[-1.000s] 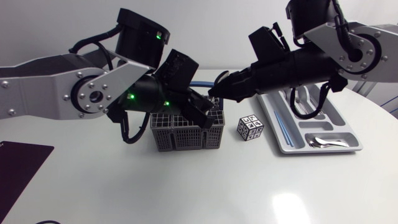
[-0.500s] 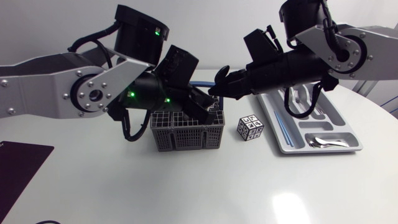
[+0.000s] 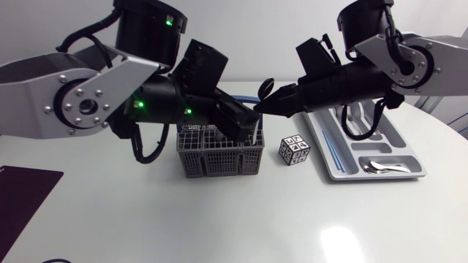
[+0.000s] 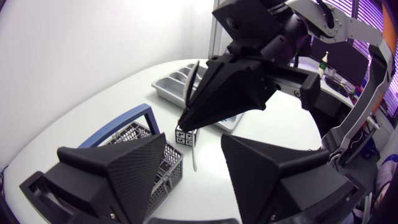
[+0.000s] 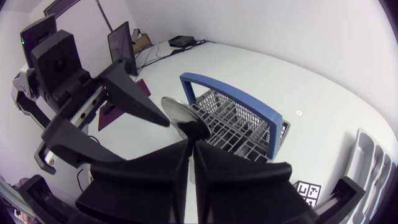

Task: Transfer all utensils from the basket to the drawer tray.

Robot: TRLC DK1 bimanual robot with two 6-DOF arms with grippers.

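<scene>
A metal spoon (image 4: 195,148) hangs above the grey wire basket (image 3: 219,155) with its blue handle (image 5: 225,94). My right gripper (image 3: 263,107) is shut on the spoon's neck, and the bowl (image 5: 183,118) sticks out past its fingertips. My left gripper (image 4: 199,180) stands open just to the left. The spoon's handle hangs between its spread fingers (image 4: 118,174) without touching them. The grey drawer tray (image 3: 391,139) lies to the right, holding a spoon (image 3: 380,166), a blue stick and a dark utensil.
A black-and-white marker cube (image 3: 294,150) sits between the basket and the tray. A dark mat (image 3: 22,193) lies at the table's left front. Both arms cross over the basket at the middle back.
My right gripper closed onto the spoon. My left gripper let go of it and opened, and the left arm rose slightly.
</scene>
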